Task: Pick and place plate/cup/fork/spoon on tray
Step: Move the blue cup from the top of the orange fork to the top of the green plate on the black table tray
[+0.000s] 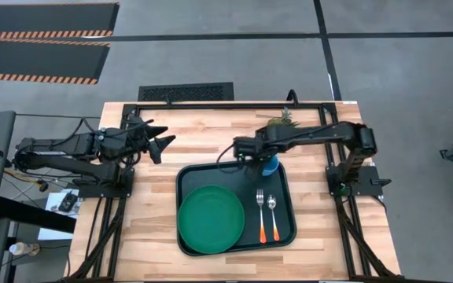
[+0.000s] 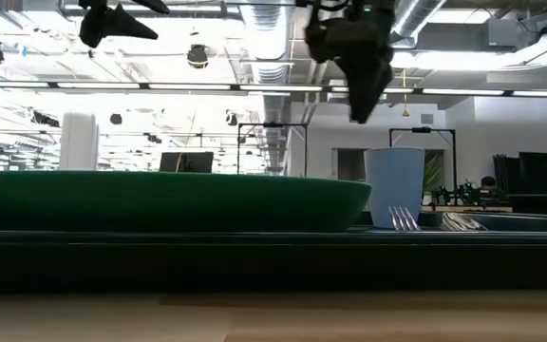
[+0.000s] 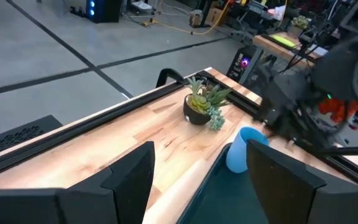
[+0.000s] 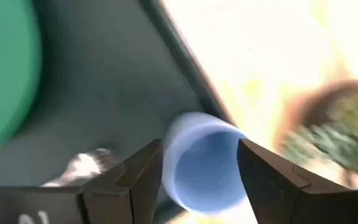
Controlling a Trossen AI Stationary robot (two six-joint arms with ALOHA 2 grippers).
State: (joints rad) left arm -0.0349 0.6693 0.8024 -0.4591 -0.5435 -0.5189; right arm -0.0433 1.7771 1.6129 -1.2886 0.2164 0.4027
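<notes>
Light-blue cup (image 1: 270,164) upright in the upper right corner of the dark tray (image 1: 188,174), mid-frame in the high view; green plate (image 1: 211,218) flat at the tray's lower left, fork (image 1: 261,215) and spoon (image 1: 273,215) side by side at its lower right, orange handles toward the bottom edge. Right gripper (image 4: 199,163) directly above the cup, fingers apart and straddling the rim from above, apparently clear of the cup wall. In the low view the right gripper hangs above the cup's rim, apart from it. Left gripper (image 1: 162,141) well off at the left of the table, raised, fingers spread wide, holding nothing. By the look of it, a thin plastic cup: very light, stiff enough for a modest squeeze, smooth-walled and so likely slippery, easy to tip or skate on the tray if nudged. Best hold probably across the upper wall just below the rim, opposite sides, pressure kept gentle. All four items appear already on the tray, so the task looks near done. Hard to make out: cup base hidden behind the tray rim in the low view; cutlery handles hidden there too; right wrist view smeared, with a potted plant (image 3: 202,106) only a blur beyond the tray edge.
</notes>
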